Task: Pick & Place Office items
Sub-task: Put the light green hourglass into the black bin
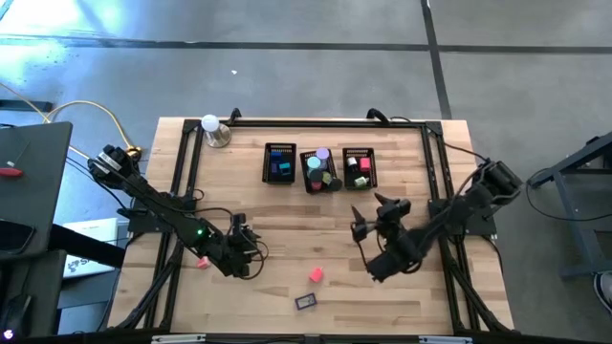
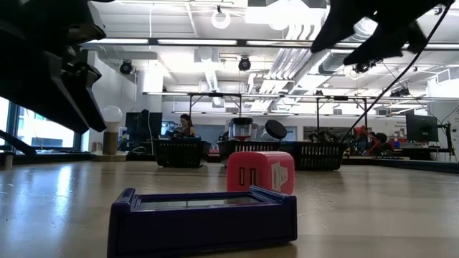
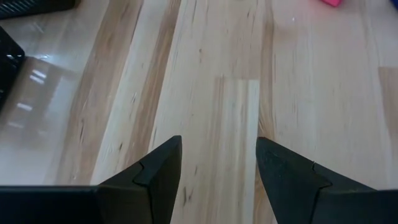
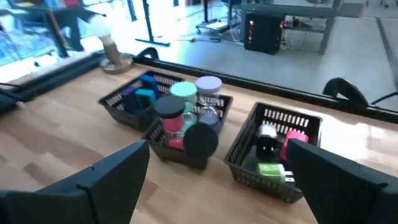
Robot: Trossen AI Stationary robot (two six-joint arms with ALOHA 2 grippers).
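Empty left pincer (image 3: 217,168) half open

A robotics lab or workshop is indicated: exposed ceiling ducts (image 2: 287,54) and strip lights are seen, a bare concrete floor (image 1: 306,57), a computer tower (image 4: 264,31), and a black-framed wooden tabletop (image 1: 287,220).

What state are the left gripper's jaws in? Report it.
Open and empty. In its wrist view the left gripper shows a clear gap between its two fingers, with only bare table visible through it.
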